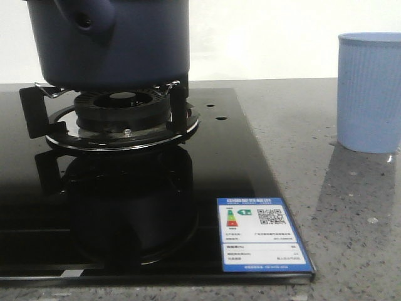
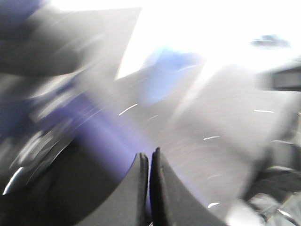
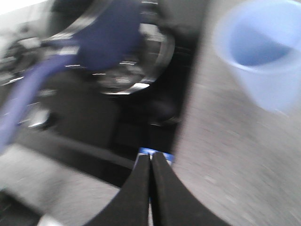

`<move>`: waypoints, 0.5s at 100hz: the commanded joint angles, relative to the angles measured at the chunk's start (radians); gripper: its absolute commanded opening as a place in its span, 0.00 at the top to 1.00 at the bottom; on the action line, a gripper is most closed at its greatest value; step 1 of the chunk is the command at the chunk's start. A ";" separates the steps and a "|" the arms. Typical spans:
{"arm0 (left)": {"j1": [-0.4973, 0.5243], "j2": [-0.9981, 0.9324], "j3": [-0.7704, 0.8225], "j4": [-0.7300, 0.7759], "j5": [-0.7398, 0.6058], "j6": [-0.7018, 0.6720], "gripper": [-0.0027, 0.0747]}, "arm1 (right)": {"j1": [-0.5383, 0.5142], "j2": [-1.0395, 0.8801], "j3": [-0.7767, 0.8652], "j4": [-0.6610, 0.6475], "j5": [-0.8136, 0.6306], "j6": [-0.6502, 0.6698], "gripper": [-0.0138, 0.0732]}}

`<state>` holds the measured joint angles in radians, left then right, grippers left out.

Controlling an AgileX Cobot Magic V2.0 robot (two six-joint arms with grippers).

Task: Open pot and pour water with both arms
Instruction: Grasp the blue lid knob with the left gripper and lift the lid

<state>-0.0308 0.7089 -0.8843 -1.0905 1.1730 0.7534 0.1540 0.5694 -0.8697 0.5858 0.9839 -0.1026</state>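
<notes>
Fingertips fill the bottom of both wrist views: left gripper (image 2: 149, 162) and right gripper (image 3: 150, 162) each show dark fingers pressed together, holding nothing. Both pics are badly motion-blurred.

Beyond the right gripper, a pale blue cup (image 3: 263, 52) sits upper right of frame on grey stone counter (image 3: 221, 155); the pot (image 3: 106, 35) smears across upper left. Left wrist view gives only blue and grey streaks, no detail.

Front view: pot (image 1: 106, 41) fills the upper left, resting on a gas burner (image 1: 122, 113) set in a black glass hob (image 1: 207, 163). Stubby side handle (image 1: 88, 19) faces the camera. Lid is cropped out of frame, so cannot tell if on or off. No water visible.

Judgement: pot looks big, rigid, prob. heavy if filled; smooth matte walls offer little purchase, so handle w/ hole is the natural hold. Cup stands well apart at right edge, w/ open counter between. Hob's raised edge and wire pot supports (image 1: 47, 91) could snag a low move.
</notes>
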 commanded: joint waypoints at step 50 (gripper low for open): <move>-0.011 0.127 -0.094 -0.258 -0.158 0.659 0.44 | -0.008 0.014 -0.059 0.219 -0.425 -0.558 0.76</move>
<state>-0.0308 0.8086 -0.9479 -1.2699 1.0803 1.4011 0.1540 0.5715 -0.8948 0.7697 0.6514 -0.6174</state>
